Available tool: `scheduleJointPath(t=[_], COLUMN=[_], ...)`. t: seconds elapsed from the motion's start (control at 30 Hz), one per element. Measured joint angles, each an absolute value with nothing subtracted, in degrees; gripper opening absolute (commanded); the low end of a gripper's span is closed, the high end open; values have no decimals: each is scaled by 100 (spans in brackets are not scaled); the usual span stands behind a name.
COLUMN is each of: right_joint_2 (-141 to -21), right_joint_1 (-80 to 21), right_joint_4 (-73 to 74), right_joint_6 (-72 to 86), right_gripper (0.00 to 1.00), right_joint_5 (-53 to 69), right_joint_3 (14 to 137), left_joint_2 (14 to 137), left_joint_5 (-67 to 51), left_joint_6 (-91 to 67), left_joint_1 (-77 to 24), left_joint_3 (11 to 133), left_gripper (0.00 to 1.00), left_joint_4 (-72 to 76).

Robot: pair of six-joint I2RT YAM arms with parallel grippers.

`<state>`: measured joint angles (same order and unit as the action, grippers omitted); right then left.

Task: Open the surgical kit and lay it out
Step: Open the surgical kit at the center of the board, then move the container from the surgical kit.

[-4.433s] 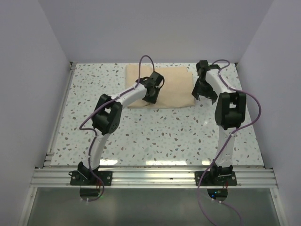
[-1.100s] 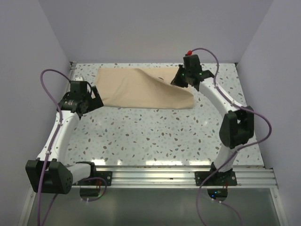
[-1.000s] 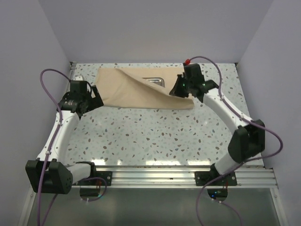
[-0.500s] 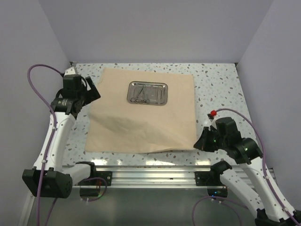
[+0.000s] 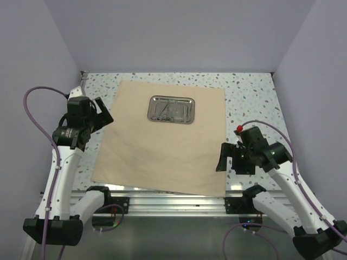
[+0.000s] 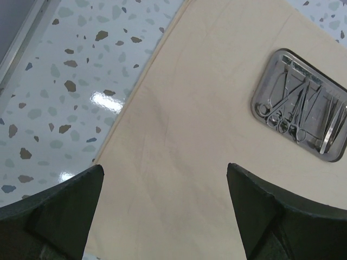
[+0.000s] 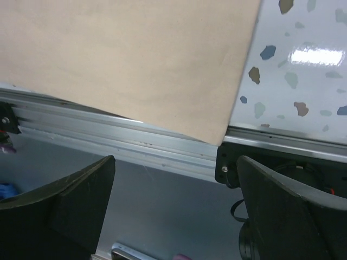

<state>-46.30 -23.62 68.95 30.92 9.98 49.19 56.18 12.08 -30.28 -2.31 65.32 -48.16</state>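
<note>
The tan paper-like wrap sheet lies opened and spread flat over the speckled white surface. Its far edge is close to the back of the surface. Its near right corner reaches over the aluminium rail at the front.

On the far half of the sheet sits the shiny rectangular steel tray with rounded corners, uncovered and lying level. The left wrist view shows this tray holding thin metal ring-handled instruments laid side by side. A pair of slim tweezers lies at its right end. Which of the ringed tools are scissors and which forceps is too small to tell.

The left end effector hangs high above the sheet's left edge. Its fingers are spread wide apart with nothing between them.

The right end effector hovers at the sheet's near right edge, above the corner on the rail. Its fingers are likewise spread, gripping nothing and clear of the paper.
</note>
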Motion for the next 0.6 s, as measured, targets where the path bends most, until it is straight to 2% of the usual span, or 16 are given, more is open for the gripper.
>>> scheduleJointPath(t=[0.17,0.3,0.37,0.47,0.57,0.6], right_joint_2=[-5664,-6836,-7509,-8608,-9859,-10210], right_joint_1=[-2362,-2362,-2362,-2362,-2362,-2362], right_joint_4=[6626,6158,5961,5728,5553,5522], right_joint_6=[3105,3092,3083,3059,3002,2995], right_gripper=[98,98,97,89,68,55], right_joint_5=[735,650,646,609,504,475], right_joint_3=[5728,6556,7067,7959,9004,9303], left_joint_2=[5747,6873,7627,8656,9732,10053], left_joint_5=[1022,451,123,-202,-526,-635], left_joint_6=[-2624,-2287,-2174,-2010,-1813,-1754], left_joint_1=[-231,-228,-233,-235,-235,-235], left_joint_3=[5951,6005,6154,6549,7336,7634], left_gripper=[100,100,94,90,86,82], left_joint_4=[-4364,-3747,-3435,-3135,-2967,-2917])
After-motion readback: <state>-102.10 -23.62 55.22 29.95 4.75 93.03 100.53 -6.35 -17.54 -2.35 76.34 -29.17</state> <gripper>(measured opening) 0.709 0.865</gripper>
